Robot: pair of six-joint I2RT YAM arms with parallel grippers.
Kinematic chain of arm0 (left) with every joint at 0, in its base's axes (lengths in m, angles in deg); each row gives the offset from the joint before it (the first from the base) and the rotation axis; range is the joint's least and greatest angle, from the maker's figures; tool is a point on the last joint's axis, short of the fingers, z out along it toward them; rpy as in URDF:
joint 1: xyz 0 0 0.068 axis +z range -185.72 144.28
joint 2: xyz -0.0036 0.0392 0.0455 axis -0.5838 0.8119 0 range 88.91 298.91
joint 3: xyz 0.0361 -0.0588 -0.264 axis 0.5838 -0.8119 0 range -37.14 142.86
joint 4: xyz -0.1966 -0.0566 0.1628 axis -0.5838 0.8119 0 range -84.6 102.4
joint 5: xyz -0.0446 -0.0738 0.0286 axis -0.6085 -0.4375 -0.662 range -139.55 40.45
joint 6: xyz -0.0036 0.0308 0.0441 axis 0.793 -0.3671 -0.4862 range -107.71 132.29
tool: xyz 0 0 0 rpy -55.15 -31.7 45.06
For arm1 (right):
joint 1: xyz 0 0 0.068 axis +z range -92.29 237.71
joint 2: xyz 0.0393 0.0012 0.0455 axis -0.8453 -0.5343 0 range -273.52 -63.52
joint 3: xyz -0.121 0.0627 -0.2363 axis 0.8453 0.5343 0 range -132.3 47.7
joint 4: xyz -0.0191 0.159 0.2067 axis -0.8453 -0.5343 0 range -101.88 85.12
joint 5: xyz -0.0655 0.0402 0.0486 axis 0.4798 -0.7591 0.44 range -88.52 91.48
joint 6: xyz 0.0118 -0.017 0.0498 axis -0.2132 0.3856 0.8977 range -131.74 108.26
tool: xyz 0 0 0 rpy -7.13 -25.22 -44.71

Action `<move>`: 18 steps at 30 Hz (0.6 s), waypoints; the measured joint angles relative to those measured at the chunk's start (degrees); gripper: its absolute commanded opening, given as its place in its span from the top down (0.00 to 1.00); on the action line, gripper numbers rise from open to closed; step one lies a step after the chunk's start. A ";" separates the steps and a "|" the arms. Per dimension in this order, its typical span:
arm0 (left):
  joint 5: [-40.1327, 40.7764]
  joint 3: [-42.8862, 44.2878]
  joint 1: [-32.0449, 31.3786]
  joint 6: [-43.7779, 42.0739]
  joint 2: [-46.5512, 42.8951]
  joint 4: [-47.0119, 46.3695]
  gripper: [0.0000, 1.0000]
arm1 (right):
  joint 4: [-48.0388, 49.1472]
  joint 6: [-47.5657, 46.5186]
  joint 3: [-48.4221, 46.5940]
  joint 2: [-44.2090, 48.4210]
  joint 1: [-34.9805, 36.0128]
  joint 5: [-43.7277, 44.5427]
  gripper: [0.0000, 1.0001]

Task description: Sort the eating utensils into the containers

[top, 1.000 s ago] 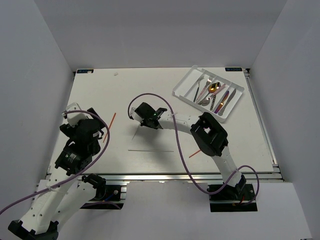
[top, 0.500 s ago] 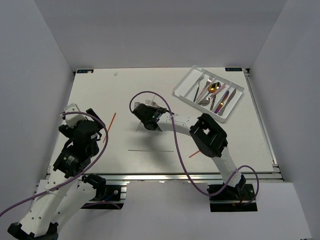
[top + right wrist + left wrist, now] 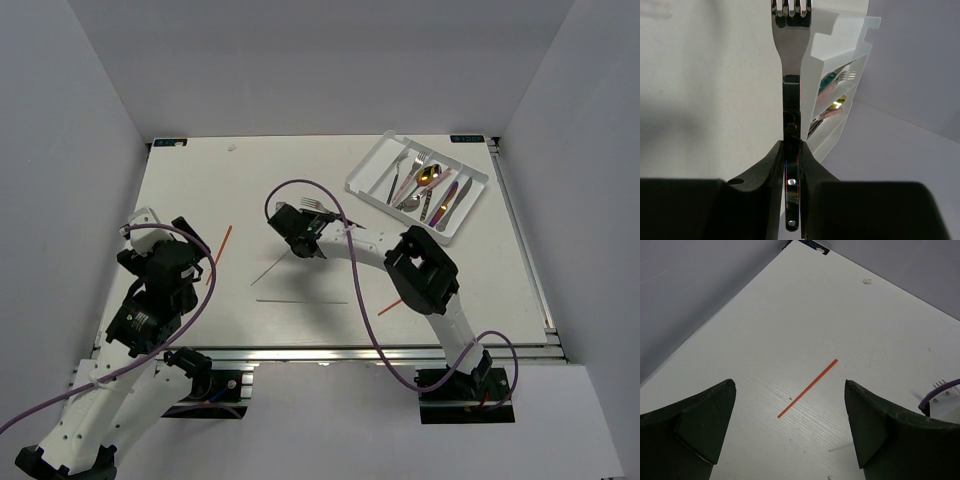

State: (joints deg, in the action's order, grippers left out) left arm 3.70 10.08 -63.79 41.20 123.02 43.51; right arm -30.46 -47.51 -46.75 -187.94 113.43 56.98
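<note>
Right gripper (image 3: 791, 150): jaws drawn narrow, clamped on the handle of a silver fork (image 3: 791, 75). The fork sticks straight out ahead of the fingers, tines forward, off the table (image 3: 200, 180).

White tray (image 3: 840, 35): ahead of this gripper and off to its right, well apart. It holds utensils already, with a fork, a gold spoon (image 3: 428, 176) and knives visible among them.

Two pale chopsticks lie on the table just behind and below the gripper, one slanted (image 3: 270, 270), one level (image 3: 300, 301). A red chopstick (image 3: 392, 305) lies back beside the arm's elbow.

Left gripper (image 3: 789, 384): jaws spread wide, nothing between them. Another red chopstick (image 3: 808, 388) lies flat on the table below the gap, untouched.
</note>
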 measured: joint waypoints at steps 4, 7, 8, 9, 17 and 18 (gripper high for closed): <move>-0.20 0.00 0.00 0.00 -0.09 -0.02 0.02 | 0.57 0.00 -2.10 0.11 -1.68 2.75 1.00; -0.22 0.00 0.00 -0.02 -0.09 -0.02 0.02 | 1.29 0.98 -3.80 0.74 -3.15 2.78 1.00; -0.22 0.00 0.00 0.00 -0.09 -0.02 0.02 | 0.39 2.95 -5.29 0.85 -4.02 1.88 1.00; -0.20 0.00 0.00 0.00 -0.09 -0.02 0.02 | -0.63 5.11 -6.93 0.96 -4.72 0.28 1.00; -0.37 0.00 0.00 -0.04 -0.35 -0.17 0.02 | -6.75 34.40 -21.05 2.99 -21.84 -22.29 1.00; -0.37 0.00 0.00 -0.07 -0.35 -0.22 0.02 | -5.90 38.97 -20.24 3.96 -25.29 -25.53 1.00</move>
State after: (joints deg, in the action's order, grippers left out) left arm 3.33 10.08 -63.79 41.13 122.67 43.29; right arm -36.36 -8.54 -66.99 -183.99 88.14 31.45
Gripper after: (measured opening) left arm 0.981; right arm 0.183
